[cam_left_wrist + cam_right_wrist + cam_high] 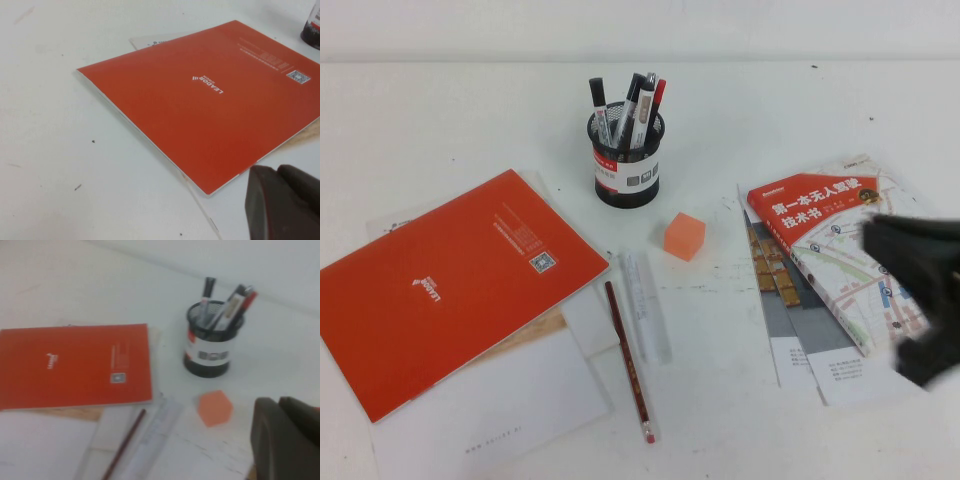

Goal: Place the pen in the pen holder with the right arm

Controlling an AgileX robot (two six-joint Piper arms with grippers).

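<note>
Short thick white-barrelled pen with black cap [599,108], likely the one meant among several alike, standing cap-up in the round black wire-mesh pen holder [627,172] at upper centre of the high view, none left on the white counter [440,110]. Judged light, rigid, smooth; best pinched mid-barrel. Right end effector [918,300] at right edge, touching nothing evident, spread cannot be told. Left end effector [282,205] at lower right of the left wrist view, likewise undeterminable
</note>
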